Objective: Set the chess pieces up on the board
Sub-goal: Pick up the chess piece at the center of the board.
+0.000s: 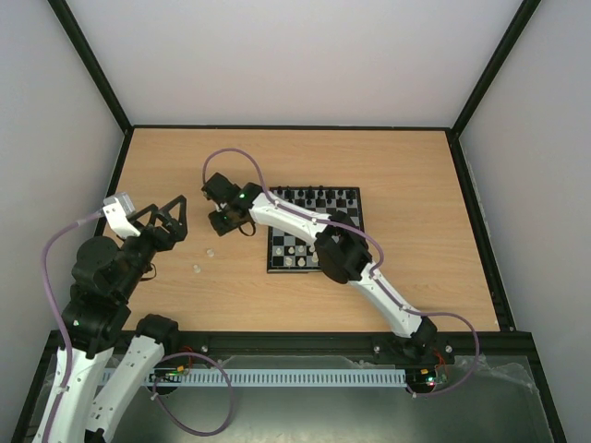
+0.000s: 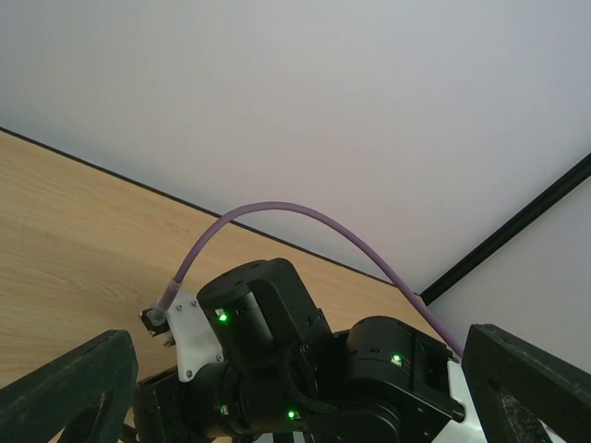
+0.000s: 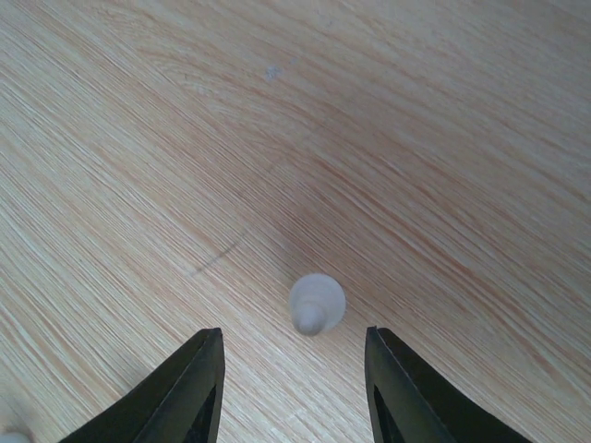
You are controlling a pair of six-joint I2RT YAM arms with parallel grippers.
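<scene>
A small white chess piece [image 3: 317, 303] stands upright on the bare wood, just ahead of my right gripper [image 3: 294, 343]. The gripper's black fingers [image 3: 194, 388] stand apart on either side of the piece and touch nothing. In the top view the right gripper [image 1: 224, 221] hovers left of the board [image 1: 286, 270]. Several white pieces [image 1: 290, 250] stand on the board's near rows. Two more white pieces [image 1: 210, 251] lie loose on the table. My left gripper [image 1: 169, 217] is raised at the left, wide open and empty.
Black chessmen [image 1: 319, 197] line the board's far rows. The right arm [image 1: 342, 254] crosses over the board's near right part. In the left wrist view the right arm's wrist [image 2: 277, 360] fills the space between the left fingers. Another pale piece [image 3: 9, 436] shows at the right wrist view's corner.
</scene>
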